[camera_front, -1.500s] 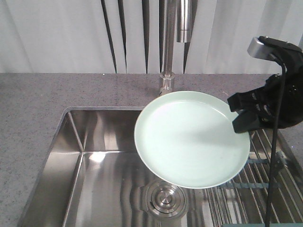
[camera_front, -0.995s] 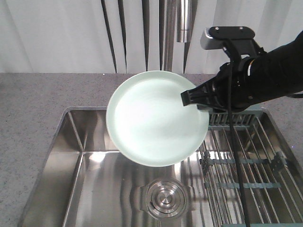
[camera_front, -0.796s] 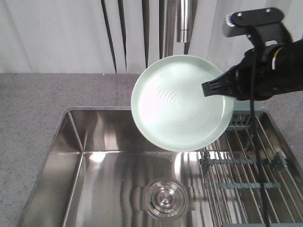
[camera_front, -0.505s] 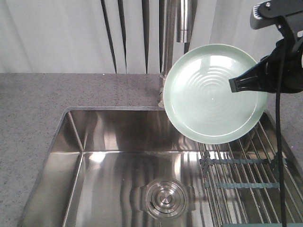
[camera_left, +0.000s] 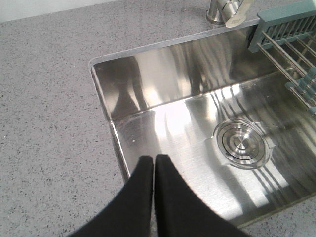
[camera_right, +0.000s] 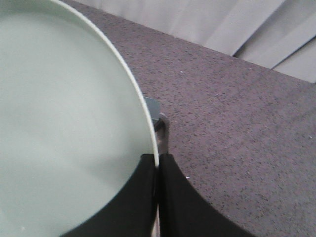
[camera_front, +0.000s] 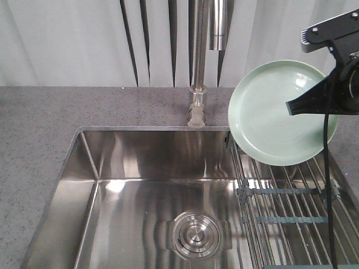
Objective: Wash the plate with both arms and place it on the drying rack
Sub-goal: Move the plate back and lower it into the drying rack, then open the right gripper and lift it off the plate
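Shows only part of the right arm, cut off by the right edge of the front view, with a black cable hanging down across the drying rack. Hides part of the right rim of the plate behind the right gripper there, and the rack's rear end behind the plate itself. Crops the plate at the left and top edges in the right wrist view. Cuts off the rack at the right and bottom of the front view. Places the plate tilted on edge, face toward the camera, over the rack's rear end, right of the faucet and over the sink's right part; contact with the bars not discernible. Sets the plate's right rim between the two fingers of the right gripper, jaws clamped on it, one finger on the face and one behind. Shows the left gripper over the sink's corner, well above the countertop, jaws pressed together with nothing between them.
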